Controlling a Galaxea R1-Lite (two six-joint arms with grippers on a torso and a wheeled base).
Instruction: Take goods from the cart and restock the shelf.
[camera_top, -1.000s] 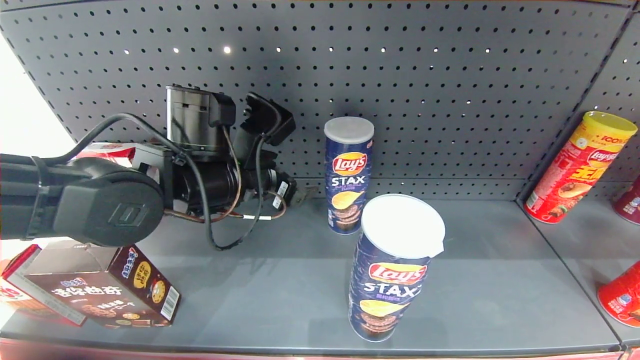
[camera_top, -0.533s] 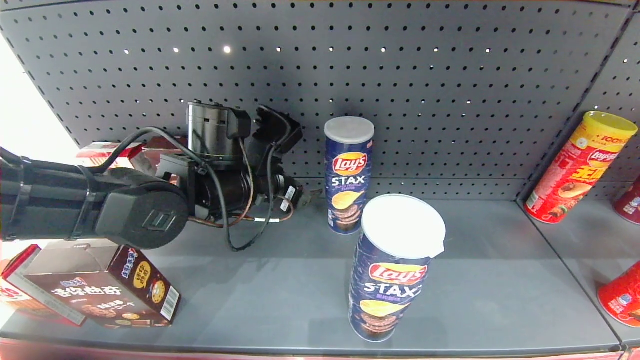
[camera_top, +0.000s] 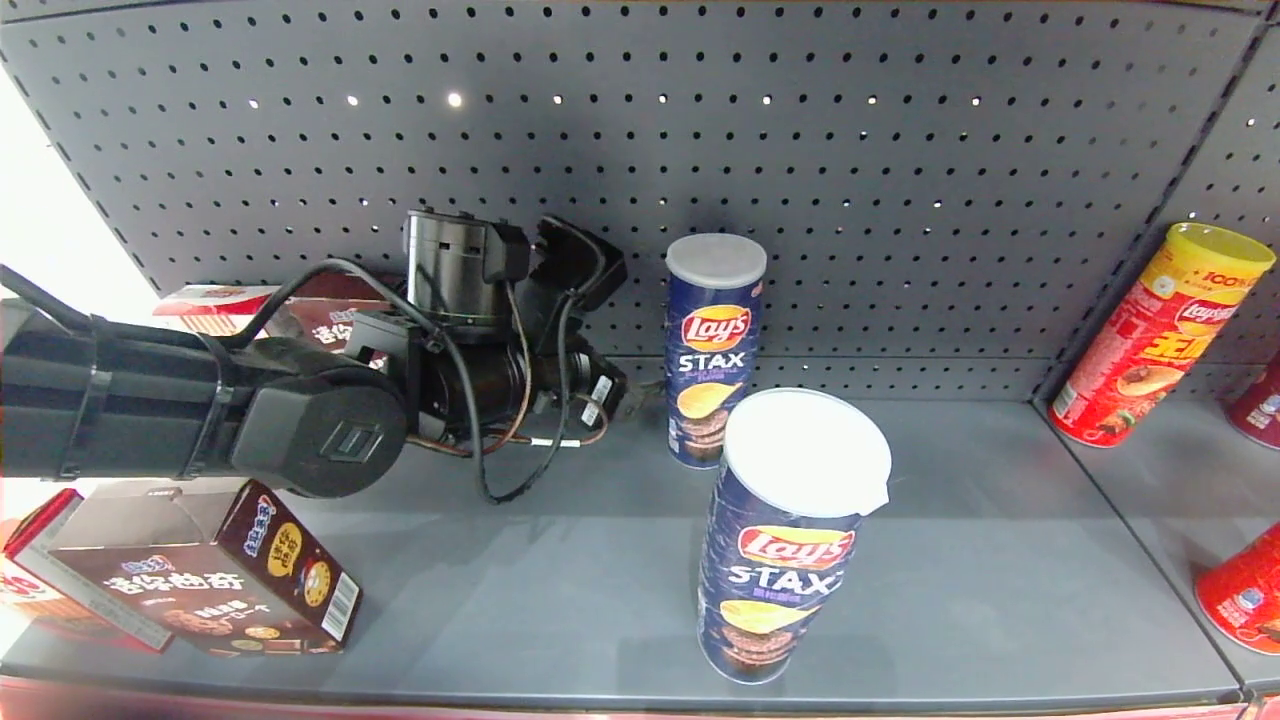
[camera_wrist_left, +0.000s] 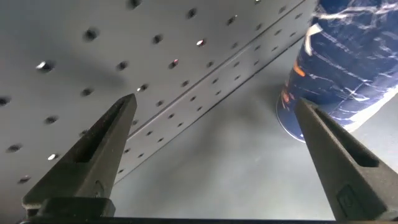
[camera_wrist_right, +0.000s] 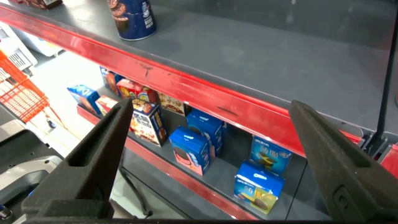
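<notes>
Two tall blue chip cans stand on the grey shelf (camera_top: 1000, 570): one near the front edge (camera_top: 785, 540), one at the back by the pegboard (camera_top: 715, 350). My left arm's wrist (camera_top: 500, 370) lies low over the shelf, just left of the rear can. The left gripper (camera_wrist_left: 216, 102) is open with nothing between its fingers. The rear can (camera_wrist_left: 348, 62) stands right by one fingertip (camera_wrist_left: 311, 121), outside the gap. The right gripper (camera_wrist_right: 212, 106) is open and holds nothing, above and in front of the shelf's red edge (camera_wrist_right: 205, 93).
A brown cookie box (camera_top: 200, 580) lies at the front left, and a red-and-white box (camera_top: 215, 298) lies behind the arm. Red cans (camera_top: 1165, 335) stand in the bay to the right. Boxed goods (camera_wrist_right: 193, 146) fill the lower shelf. Between the blue cans and the right divider the shelf is bare.
My left arm has moved right along the back of the shelf. The rear blue can has shifted slightly right in the last half second. The front can has stayed put.
</notes>
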